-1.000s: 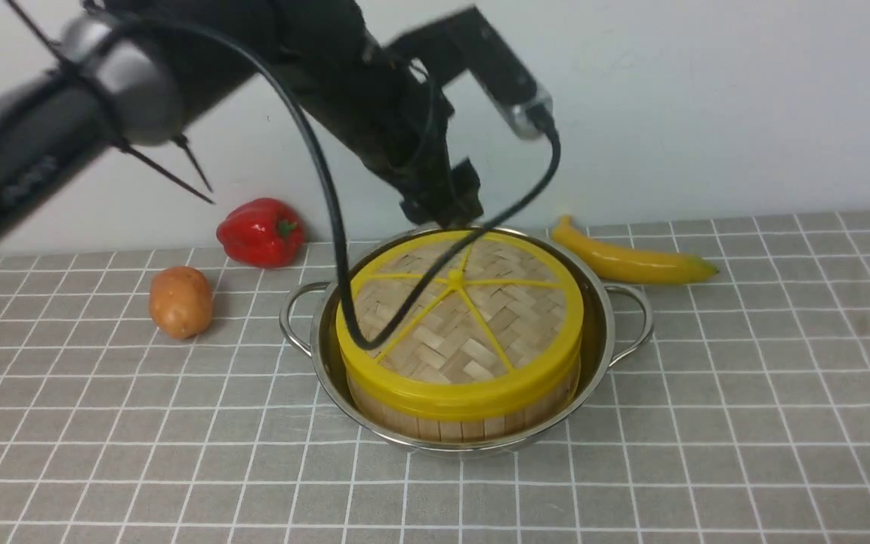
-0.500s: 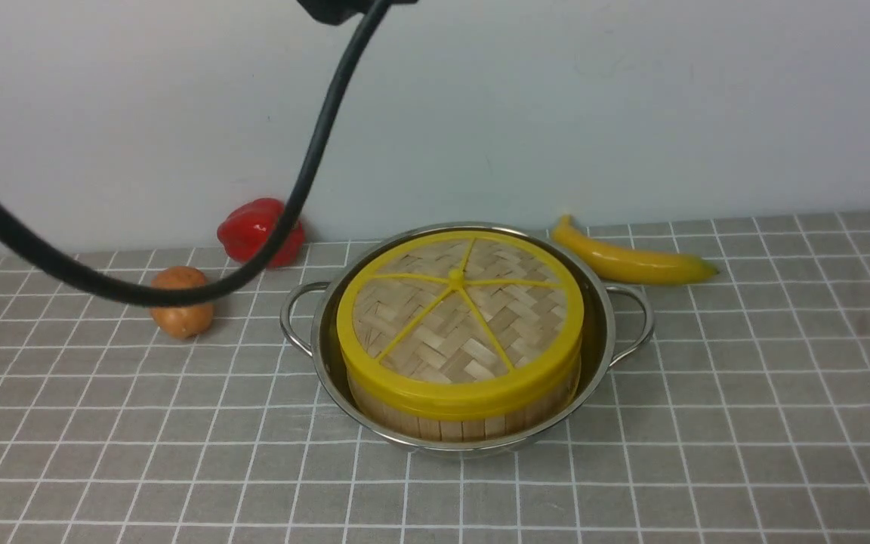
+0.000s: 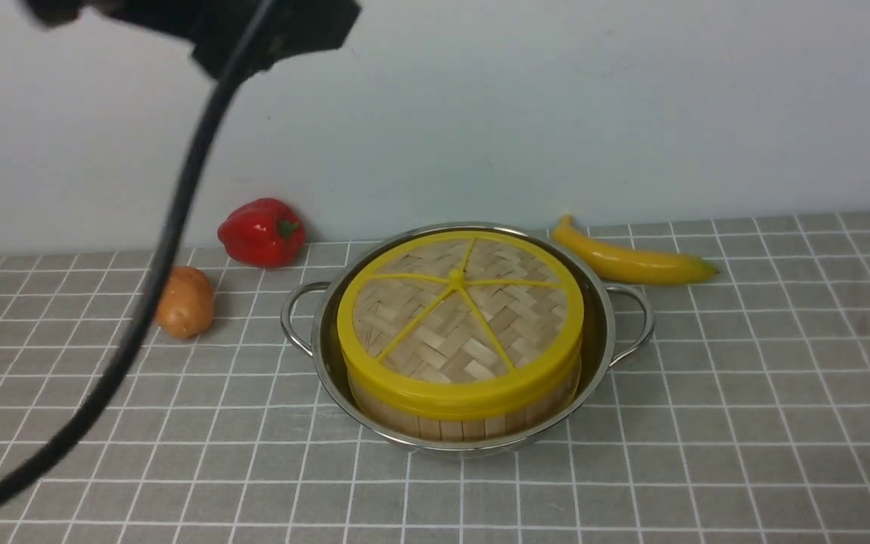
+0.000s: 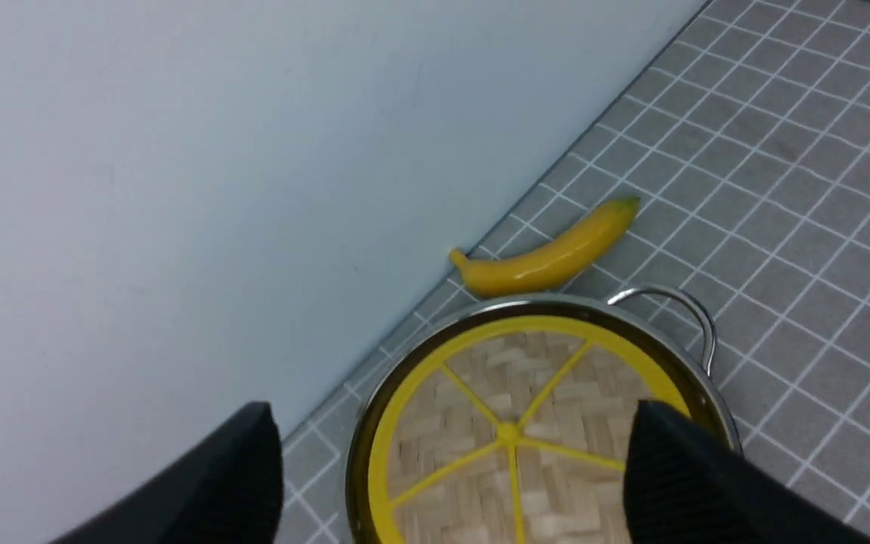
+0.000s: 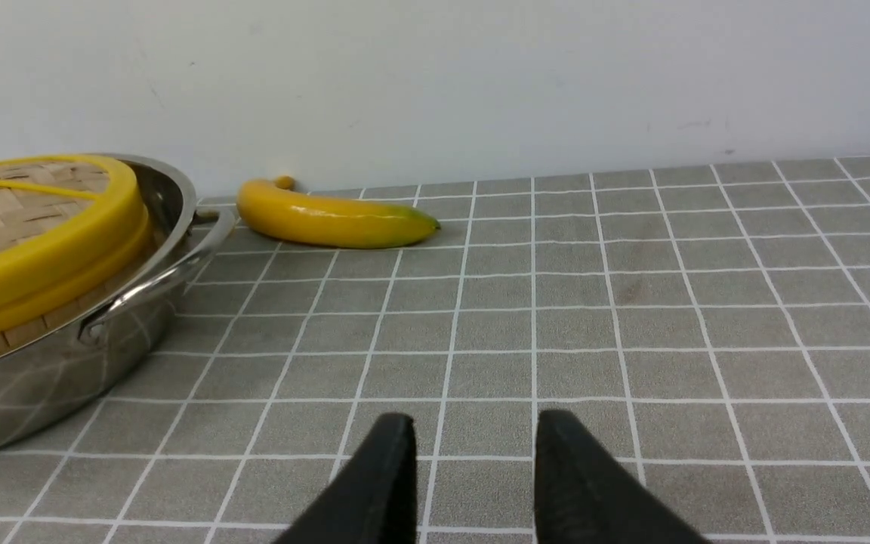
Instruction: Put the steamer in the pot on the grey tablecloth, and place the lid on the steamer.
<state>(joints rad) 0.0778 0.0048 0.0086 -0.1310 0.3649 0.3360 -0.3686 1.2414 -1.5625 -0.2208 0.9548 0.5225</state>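
pot (image 3: 601, 332): shiny steel from where I sit, mirror-smooth, cloth grid reflecting in its wall
lid (image 3: 458, 321): woven bamboo strips, matt and a bit rough; rim and spokes look like smooth yellow plastic
steamer (image 3: 465, 425): pale wooden slats under the lid, dull finish
grey tablecloth (image 3: 745, 423): matt fabric under the pot
banana (image 3: 631, 261): glossy, plasticky
pepper (image 3: 261, 230): wet-look gloss
potato (image 3: 182, 301): matt skin
gripper fingers (image 5: 393, 483): black, matt, finely ribbed

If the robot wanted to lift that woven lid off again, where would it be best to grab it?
Probably by the small yellow knob at the lid's centre, coming straight down from above with jaws either side of it. The lid lies flat on the steamer, which sits inside the pot, so the pot's wall blocks a sideways approach. The rim stands above the pot's edge; the woven middle has a small knob to pinch.
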